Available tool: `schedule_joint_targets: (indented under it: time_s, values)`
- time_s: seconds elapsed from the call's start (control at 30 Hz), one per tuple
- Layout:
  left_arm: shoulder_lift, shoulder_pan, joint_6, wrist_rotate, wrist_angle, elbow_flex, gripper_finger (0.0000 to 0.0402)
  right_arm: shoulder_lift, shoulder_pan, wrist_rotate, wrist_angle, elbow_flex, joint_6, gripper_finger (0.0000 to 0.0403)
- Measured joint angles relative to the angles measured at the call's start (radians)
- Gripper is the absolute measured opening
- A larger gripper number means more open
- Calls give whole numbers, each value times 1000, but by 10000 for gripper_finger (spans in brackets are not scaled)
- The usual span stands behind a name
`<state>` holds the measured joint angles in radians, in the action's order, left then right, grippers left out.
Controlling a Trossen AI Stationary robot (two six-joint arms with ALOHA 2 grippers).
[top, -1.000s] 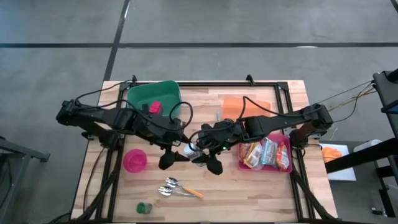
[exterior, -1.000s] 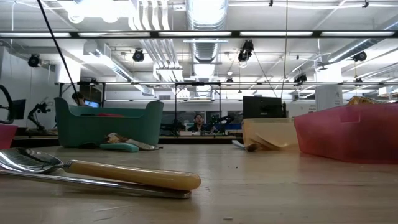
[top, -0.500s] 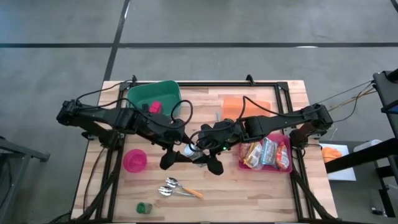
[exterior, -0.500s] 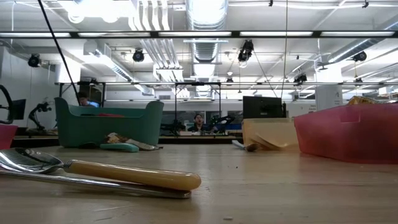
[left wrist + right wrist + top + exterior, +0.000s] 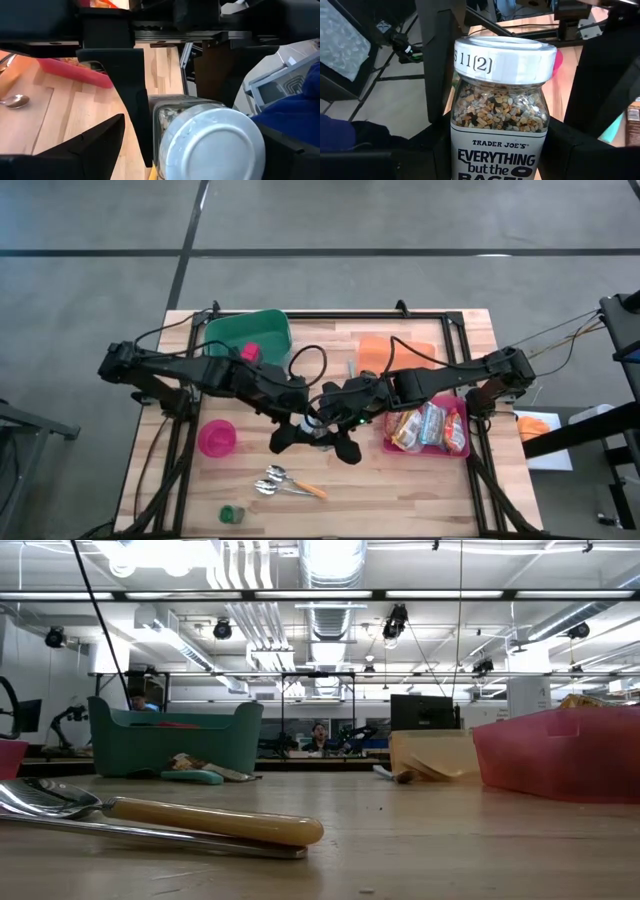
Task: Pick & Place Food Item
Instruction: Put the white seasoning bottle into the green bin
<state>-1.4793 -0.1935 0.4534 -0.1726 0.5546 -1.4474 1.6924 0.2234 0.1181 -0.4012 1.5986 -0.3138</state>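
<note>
Holding the seasoning jar (image 5: 500,100) between the fingers of my right gripper (image 5: 330,432), half closed around its glass, I keep it above the middle of the wooden table (image 5: 400,470). My left gripper (image 5: 297,427) is wide open around the jar's white lid (image 5: 212,142), not gripping. The low view shows spoons (image 5: 150,815) and a ceiling with ducts.
</note>
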Motion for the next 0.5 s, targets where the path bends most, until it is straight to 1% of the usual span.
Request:
schedule_joint_targets:
  time_s: [0.5]
  values:
    - [10,12,33,-11,-13,0,346,0,-2,-8,-2,0,-8,196]
